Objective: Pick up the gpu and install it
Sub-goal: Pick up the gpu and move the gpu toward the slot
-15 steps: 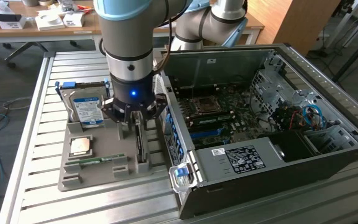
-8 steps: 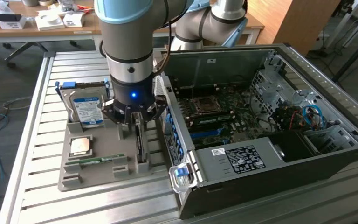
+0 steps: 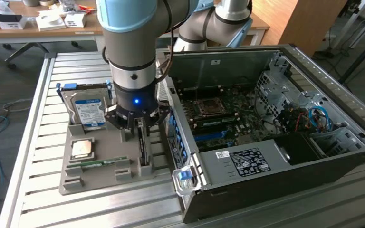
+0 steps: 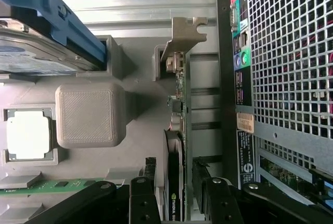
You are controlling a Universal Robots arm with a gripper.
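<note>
— So, where does the gpu (image 4: pixel 178 109) stand in this shot?
— On edge in a narrow slot of the grey parts tray (image 3: pixel 97 179), its metal bracket at the end farthest from the fingers. The tray sits just beside the computer case (image 3: pixel 227 61) on the slatted table (image 3: pixel 52 95).
— And the gripper (image 3: pixel 138 127)?
— It hangs low over the card. Its two black fingers (image 4: pixel 151 182) straddle the board, one on each side. A thin gap shows along both faces, so the jaws are parted and grip nothing.
— What else does the tray carry?
— A blue-labelled hard drive (image 3: pixel 89 110) stands upright in a cradle at one end. A processor (image 3: pixel 82 149) lies flat in a square recess, and a green memory stick (image 3: pixel 101 163) rests in a slot at the opposite end.
— And the case?
— It lies open on its side, with the motherboard (image 3: pixel 224 107) and power supply (image 3: pixel 246 161) exposed.
</note>
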